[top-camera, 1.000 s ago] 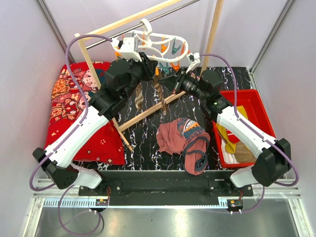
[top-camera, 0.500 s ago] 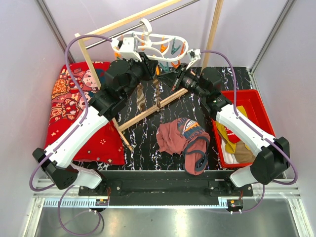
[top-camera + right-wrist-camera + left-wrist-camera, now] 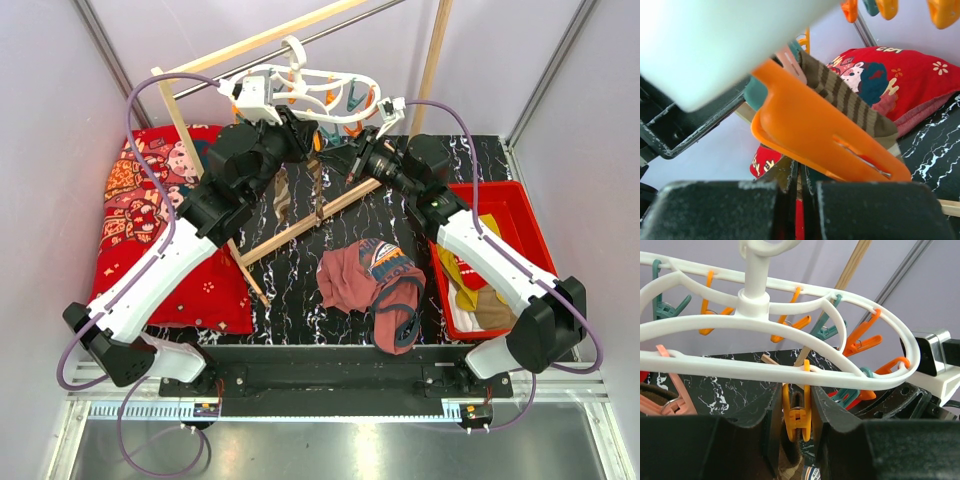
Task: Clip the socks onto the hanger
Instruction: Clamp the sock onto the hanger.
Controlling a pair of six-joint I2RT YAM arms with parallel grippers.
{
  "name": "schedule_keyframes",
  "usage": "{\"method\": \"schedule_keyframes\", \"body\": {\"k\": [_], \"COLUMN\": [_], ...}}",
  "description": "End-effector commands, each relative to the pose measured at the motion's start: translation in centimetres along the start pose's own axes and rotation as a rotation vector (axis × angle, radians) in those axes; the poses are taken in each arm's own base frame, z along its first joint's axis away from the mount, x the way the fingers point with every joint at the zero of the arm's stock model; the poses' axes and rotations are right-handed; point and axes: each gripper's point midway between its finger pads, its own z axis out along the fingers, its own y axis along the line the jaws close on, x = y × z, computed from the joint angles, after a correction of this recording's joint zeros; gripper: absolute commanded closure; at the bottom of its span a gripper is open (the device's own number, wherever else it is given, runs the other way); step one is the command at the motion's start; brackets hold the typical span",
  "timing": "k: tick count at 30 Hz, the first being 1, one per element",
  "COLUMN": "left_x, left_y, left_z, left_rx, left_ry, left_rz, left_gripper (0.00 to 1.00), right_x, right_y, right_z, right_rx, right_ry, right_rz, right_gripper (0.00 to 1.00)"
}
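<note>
The white oval hanger [image 3: 322,84] hangs from the rail at the back and fills the top of the left wrist view [image 3: 765,367]. My left gripper [image 3: 292,128] sits just under it, its fingers shut on an orange peg [image 3: 799,415], one on each side [image 3: 797,407]. A brown-and-tan striped sock [image 3: 283,195] hangs below the peg, its dark edge inside the peg. My right gripper [image 3: 352,158] is beside the left one under the hanger, jaws almost closed on a thin tan edge of that sock [image 3: 850,100], with another orange peg [image 3: 820,135] right above them [image 3: 801,175].
A red cartoon cushion [image 3: 150,220] lies at the left. A rust-maroon garment [image 3: 370,280] lies mid-table. A red bin [image 3: 520,215] at the right holds mustard socks [image 3: 462,275]. A wooden rack pole [image 3: 300,225] slants under the arms, below a metal rail [image 3: 330,35].
My right gripper has moved up and left, closer to the hanger and the left gripper. The left gripper has risen slightly with the hanger.
</note>
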Motion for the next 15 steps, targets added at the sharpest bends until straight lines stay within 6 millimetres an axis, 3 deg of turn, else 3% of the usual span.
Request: {"method": "schedule_keyframes", "body": {"k": [1, 8, 15], "left_x": [-2.41, -2.08, -1.81], "left_y": [0.11, 0.11, -0.54], "left_z": [-0.64, -0.43, -0.44], "left_rx": [-0.018, -0.019, 0.011], "left_ry": [-0.102, -0.111, -0.098], "left_rz": [-0.071, -0.100, -0.102], "left_gripper": [1.00, 1.00, 1.00], "right_x": [-3.01, -3.17, -3.24], "right_y": [4.40, 5.11, 4.61], "right_z": [0.18, 0.35, 0.40], "right_rx": [-0.119, -0.133, -0.109], "right_ry": [-0.087, -0.105, -0.114], "right_rz": [-0.039, -0.027, -0.044], "right_gripper": [0.97, 0.97, 0.97]}}
